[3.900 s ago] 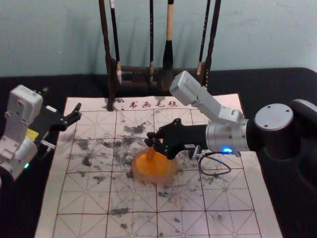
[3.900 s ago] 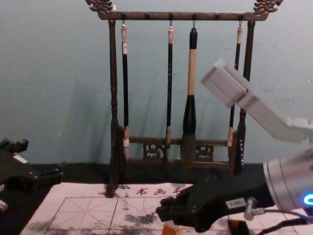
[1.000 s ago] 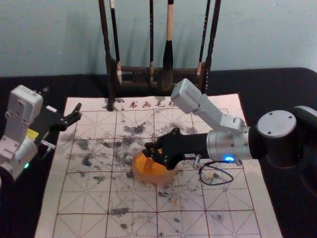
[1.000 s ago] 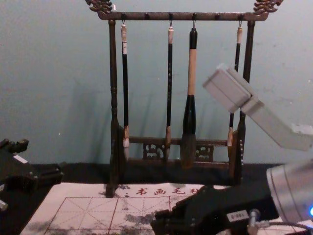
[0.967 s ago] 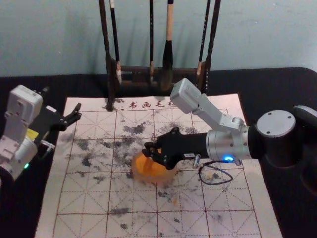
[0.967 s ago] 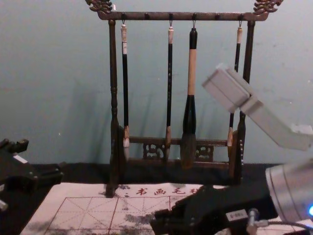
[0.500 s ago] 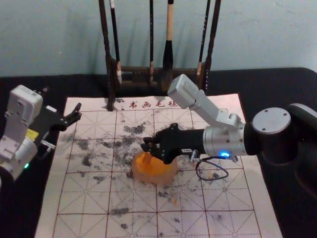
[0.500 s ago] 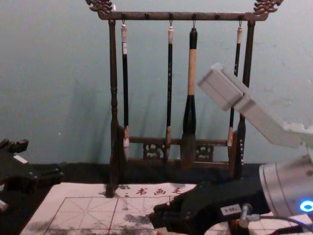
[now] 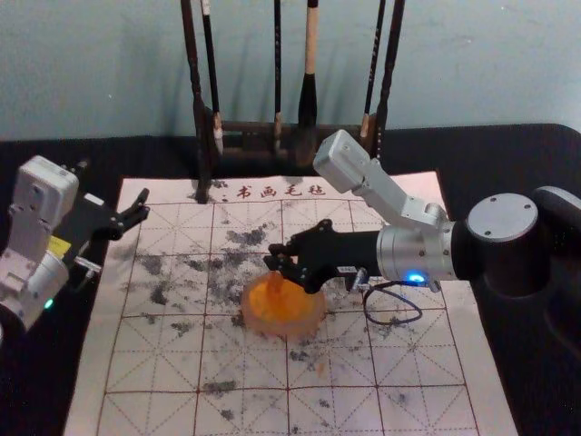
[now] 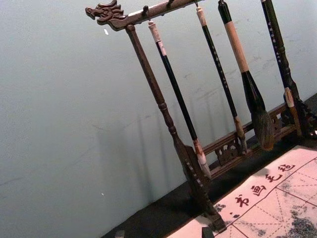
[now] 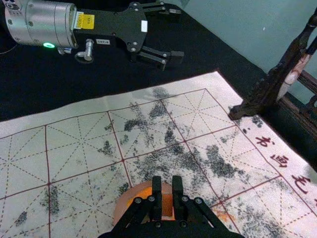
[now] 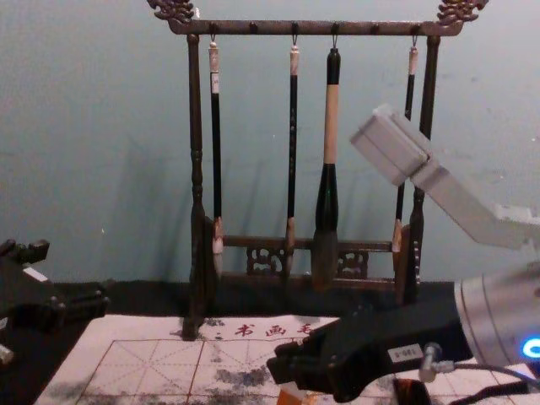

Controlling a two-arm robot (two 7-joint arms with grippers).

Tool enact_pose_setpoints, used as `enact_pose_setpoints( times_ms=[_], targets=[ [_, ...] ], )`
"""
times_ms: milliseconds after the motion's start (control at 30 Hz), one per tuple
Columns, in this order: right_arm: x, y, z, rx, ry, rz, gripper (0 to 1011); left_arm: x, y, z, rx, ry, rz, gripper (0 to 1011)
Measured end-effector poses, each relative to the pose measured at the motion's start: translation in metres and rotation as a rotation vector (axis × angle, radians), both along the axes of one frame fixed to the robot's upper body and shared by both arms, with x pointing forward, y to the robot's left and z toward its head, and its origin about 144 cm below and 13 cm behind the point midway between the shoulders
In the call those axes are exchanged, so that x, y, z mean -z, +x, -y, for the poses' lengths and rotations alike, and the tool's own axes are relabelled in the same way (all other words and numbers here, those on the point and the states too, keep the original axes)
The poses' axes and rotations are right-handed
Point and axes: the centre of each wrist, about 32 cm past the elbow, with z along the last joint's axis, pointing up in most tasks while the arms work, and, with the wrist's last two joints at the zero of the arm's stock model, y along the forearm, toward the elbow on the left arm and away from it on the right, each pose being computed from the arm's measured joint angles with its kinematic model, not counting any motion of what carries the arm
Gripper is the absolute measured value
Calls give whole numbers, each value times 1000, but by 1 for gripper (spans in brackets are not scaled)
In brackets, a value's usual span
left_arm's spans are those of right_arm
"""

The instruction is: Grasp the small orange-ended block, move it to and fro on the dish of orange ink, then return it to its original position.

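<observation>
Orange ink [image 9: 290, 303] in dish [image 9: 313, 326]—under block [image 11: 167, 205].

**Brush Rack Stands Beyond Ink Dish**

The ink dish [image 9: 283, 329] sits around the middle of the calligraphy felt [image 9: 418, 368], which lies on the table [image 9: 540, 400]. At its far edge, brushes [image 12: 330, 126] hang in the brush rack [image 12: 196, 160].

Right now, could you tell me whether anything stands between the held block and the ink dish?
Nothing visible does: the right gripper holds the block over the dish, and the left gripper hangs off to the left.
</observation>
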Motion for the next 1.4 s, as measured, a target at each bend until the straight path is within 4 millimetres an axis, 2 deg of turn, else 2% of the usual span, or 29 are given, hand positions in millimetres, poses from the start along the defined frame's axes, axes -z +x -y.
enact_pose_setpoints(
  times_ms=[1000,1400],
  targets=[
    [-5,2,10,12,0,15,123,0,0,0,0,0,0,1001],
    [-34,-7,27,34,78,55,123,0,0,0,0,0,0,1001]
  ],
)
